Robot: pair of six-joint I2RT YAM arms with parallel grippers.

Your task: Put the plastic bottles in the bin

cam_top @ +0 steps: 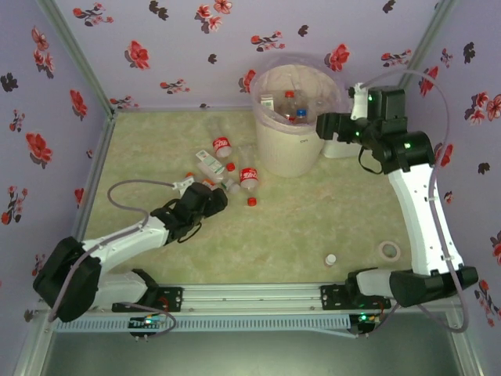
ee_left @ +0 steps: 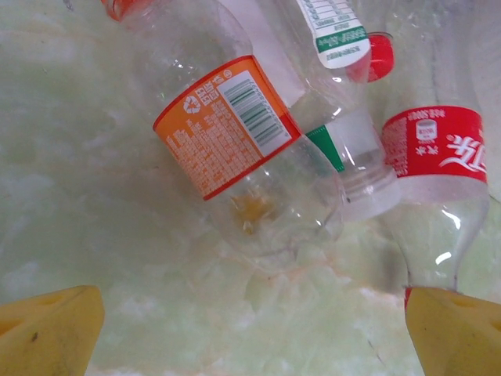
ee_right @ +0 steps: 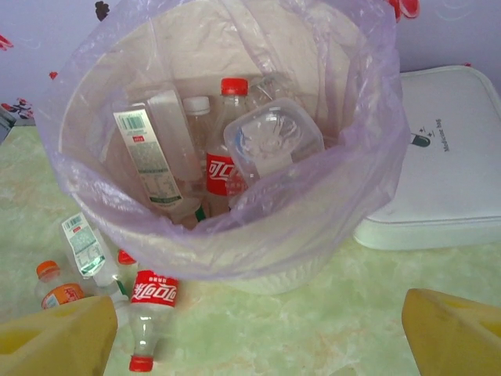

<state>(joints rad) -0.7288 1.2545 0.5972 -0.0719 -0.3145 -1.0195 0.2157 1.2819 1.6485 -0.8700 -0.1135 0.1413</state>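
Left claw (ee_left: 254, 325), fingers apart, hovers over crowded bottles (ee_left: 227, 133); closing could pinch two together or send one rolling off.

A lilac back wall (cam_top: 235, 47), left wall (cam_top: 39, 94) and right wall (cam_top: 473, 133) close in a table on three sides. All three are printed with scattered red and dark flowers. A thin metal left post (cam_top: 78, 53) and right post (cam_top: 429, 37) mark the far corners. The tabletop (cam_top: 274, 235) is pale green with a cloudy marble pattern. A silver rail (cam_top: 250, 293) runs along its near edge, with a dull grey strip (cam_top: 258, 352) below. Light is soft and even, with faint shadows.
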